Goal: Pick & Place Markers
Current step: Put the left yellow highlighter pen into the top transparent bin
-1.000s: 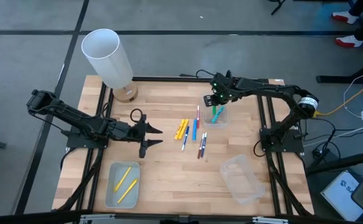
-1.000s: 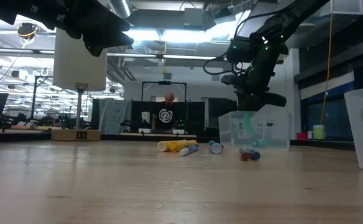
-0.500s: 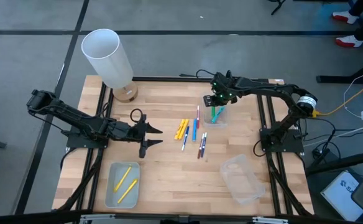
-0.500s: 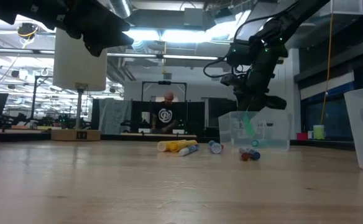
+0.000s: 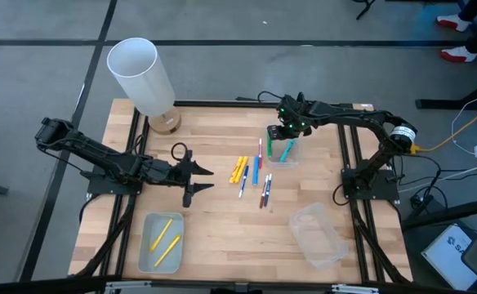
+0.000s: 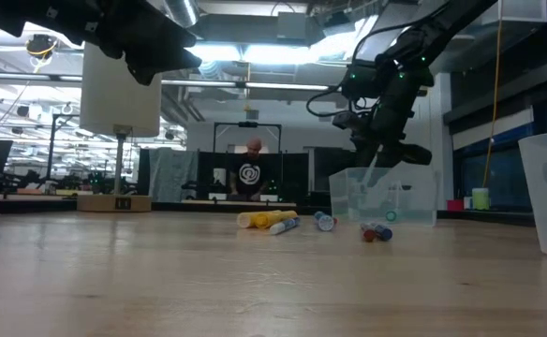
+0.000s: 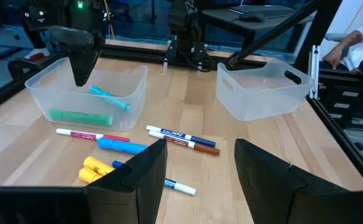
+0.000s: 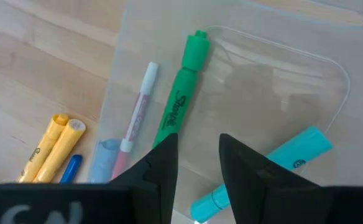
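Right hand (image 5: 285, 133), fingers spread & empty, hangs above tray (image 5: 294, 158) w/ green (image 8: 180, 109) & teal markers (image 8: 265, 171) sorted below it.

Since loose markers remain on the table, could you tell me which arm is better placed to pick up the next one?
Probably the right: its open, empty gripper hangs over the small tray, right beside the loose markers. The left gripper waits, open, farther off.
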Tool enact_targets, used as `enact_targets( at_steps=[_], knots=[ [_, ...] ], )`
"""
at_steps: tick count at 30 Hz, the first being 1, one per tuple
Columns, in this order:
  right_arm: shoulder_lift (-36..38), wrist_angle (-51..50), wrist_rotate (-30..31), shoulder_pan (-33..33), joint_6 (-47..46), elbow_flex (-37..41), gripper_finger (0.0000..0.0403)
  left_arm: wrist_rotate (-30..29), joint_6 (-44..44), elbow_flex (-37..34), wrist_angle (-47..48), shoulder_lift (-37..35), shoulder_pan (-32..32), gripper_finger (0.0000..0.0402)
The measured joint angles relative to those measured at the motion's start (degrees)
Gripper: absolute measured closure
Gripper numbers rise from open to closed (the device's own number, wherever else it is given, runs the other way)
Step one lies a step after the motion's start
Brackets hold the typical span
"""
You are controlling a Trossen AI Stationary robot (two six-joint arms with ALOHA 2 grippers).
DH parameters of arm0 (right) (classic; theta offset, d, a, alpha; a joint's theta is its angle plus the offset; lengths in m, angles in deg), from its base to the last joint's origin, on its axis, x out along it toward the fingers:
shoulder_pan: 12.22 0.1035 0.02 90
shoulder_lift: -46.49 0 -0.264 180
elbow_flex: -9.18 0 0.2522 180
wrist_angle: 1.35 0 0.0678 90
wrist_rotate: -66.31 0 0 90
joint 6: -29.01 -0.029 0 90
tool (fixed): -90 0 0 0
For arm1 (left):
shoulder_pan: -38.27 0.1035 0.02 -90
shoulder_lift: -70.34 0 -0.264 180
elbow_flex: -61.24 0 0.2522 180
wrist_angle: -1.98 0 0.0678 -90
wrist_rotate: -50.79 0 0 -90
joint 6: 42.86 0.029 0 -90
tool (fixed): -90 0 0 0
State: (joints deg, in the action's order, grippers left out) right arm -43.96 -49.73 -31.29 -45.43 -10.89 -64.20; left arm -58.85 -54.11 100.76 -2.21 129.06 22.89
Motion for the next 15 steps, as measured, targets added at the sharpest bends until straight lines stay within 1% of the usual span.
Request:
enact_targets(
  at_steps=[15],
  knots=[
    [0.09,0.04,0.48,0.01,6.71,-1.53,0.0285,-0.04,0.0,0.0,0.0,0.0,0.0,0.0217]
  ],
)
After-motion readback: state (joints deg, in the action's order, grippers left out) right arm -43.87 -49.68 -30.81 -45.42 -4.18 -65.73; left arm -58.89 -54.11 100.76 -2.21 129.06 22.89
